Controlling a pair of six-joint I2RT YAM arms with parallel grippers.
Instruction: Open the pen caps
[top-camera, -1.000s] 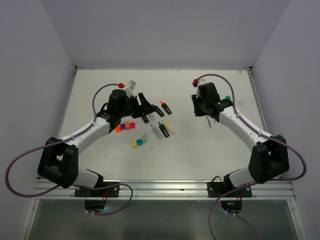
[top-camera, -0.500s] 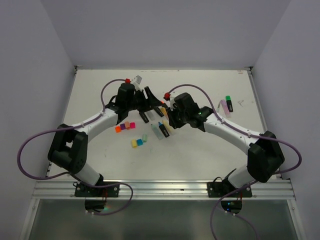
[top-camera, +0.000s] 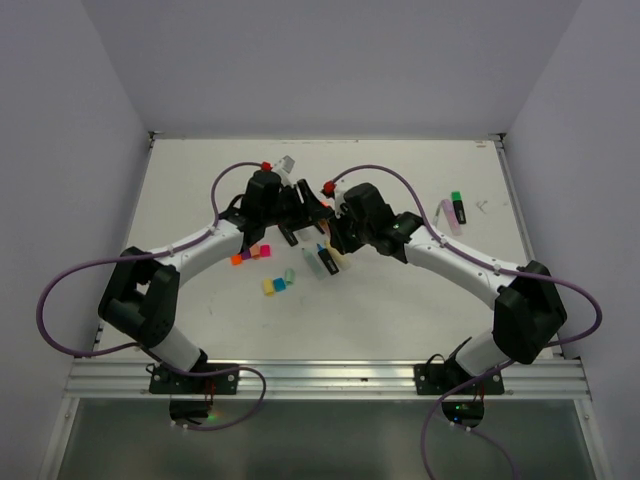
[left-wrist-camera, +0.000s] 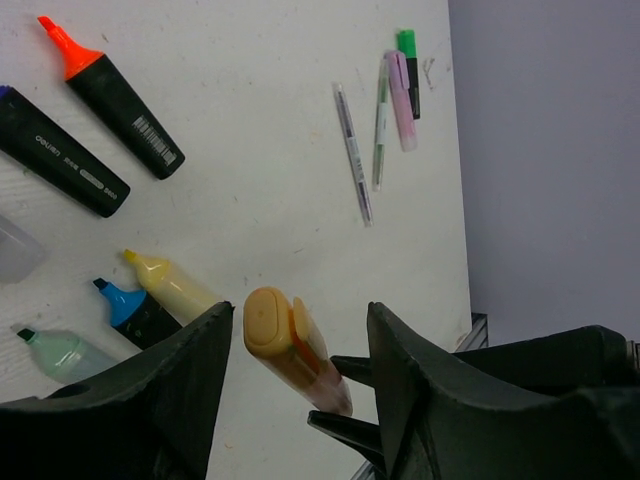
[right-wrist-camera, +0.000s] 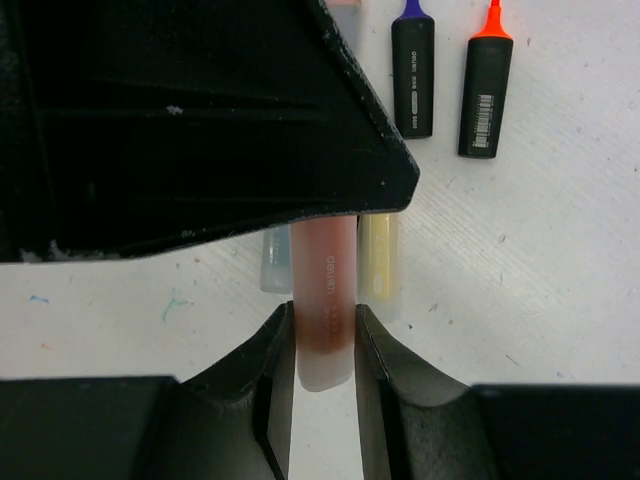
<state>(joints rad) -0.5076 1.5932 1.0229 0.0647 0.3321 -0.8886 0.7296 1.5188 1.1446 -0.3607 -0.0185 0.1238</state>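
A stubby orange cap (left-wrist-camera: 268, 322) sits on the end of a pastel orange highlighter (left-wrist-camera: 320, 378), which is held in the air above the middle of the white table (left-wrist-camera: 270, 120). The left gripper (left-wrist-camera: 300, 315) straddles the capped end with its jaws spread. A gap shows on each side of the cap, so it grasps nothing. The right gripper (right-wrist-camera: 323, 322) is clenched on the highlighter's barrel at the other end, one finger pressed against each side. The two grippers meet nose to nose.

Loose caps lie on the table to the left. They include a loose orange cap (top-camera: 236, 259), a pink cap (top-camera: 266, 248), a yellow cap (top-camera: 268, 286) and a blue-green cap (top-camera: 281, 284).

Uncapped highlighters lie under the held one:
- a black highlighter with an orange tip (left-wrist-camera: 115, 85)
- a black highlighter with a purple tip (left-wrist-camera: 60, 160)
- a pastel yellow highlighter (left-wrist-camera: 170, 285)
- a blue-tipped highlighter (left-wrist-camera: 130, 308)
- a pale mint highlighter (left-wrist-camera: 55, 350)

Well apart, toward the right edge, a green cap (top-camera: 456, 197) sits on a black highlighter, just beside a pastel pink highlighter (left-wrist-camera: 400, 90). Two thin pens (left-wrist-camera: 352, 155) lie near them.
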